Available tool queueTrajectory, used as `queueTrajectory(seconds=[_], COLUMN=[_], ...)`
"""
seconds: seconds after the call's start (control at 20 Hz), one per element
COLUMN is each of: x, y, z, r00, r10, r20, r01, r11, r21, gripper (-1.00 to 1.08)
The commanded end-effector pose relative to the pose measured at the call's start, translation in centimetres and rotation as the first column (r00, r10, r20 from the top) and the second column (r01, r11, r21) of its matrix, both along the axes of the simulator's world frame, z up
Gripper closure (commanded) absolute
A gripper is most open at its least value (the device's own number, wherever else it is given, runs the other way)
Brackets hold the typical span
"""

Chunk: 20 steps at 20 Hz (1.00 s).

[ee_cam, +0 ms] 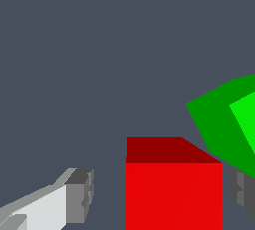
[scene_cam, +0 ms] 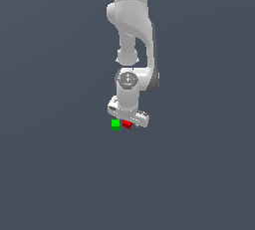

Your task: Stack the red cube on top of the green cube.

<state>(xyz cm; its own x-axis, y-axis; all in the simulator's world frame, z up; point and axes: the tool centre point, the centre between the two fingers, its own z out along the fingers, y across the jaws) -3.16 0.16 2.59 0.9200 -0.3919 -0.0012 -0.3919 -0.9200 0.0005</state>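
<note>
The red cube (ee_cam: 172, 189) sits on the grey floor between the fingers of my gripper (ee_cam: 162, 194). One grey fingertip (ee_cam: 79, 196) stands a clear gap away from it; the other fingertip (ee_cam: 242, 189) is close to its opposite side. The gripper is open around the cube. The green cube (ee_cam: 226, 124) rests on the floor right beside the red one, next to that second fingertip. In the exterior view the white gripper (scene_cam: 128, 119) hangs low over the red cube (scene_cam: 127, 124), with the green cube (scene_cam: 116, 124) just to the exterior view's left of it.
Plain dark grey floor (scene_cam: 60, 164) spreads all around the two cubes. The white arm (scene_cam: 130, 25) rises straight above the gripper. No other objects show.
</note>
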Motion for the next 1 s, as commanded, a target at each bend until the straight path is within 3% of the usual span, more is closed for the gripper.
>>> queueTrajectory(seconds=[0.0,0.1,0.15,0.95], x=[0.1,0.1,0.1,0.1], y=[0.0,0.0,0.0,0.1], z=[-0.5,-0.6,-0.6,0.5], r00=[1.000,1.000,1.000,1.000], r10=[0.000,0.000,0.000,0.001], r20=[0.001,0.001,0.001,0.001], r01=[0.000,0.000,0.000,-0.001], r11=[1.000,1.000,1.000,1.000], r21=[0.000,0.000,0.000,0.000], gripper=[-0.92,-0.92,1.08,1.08])
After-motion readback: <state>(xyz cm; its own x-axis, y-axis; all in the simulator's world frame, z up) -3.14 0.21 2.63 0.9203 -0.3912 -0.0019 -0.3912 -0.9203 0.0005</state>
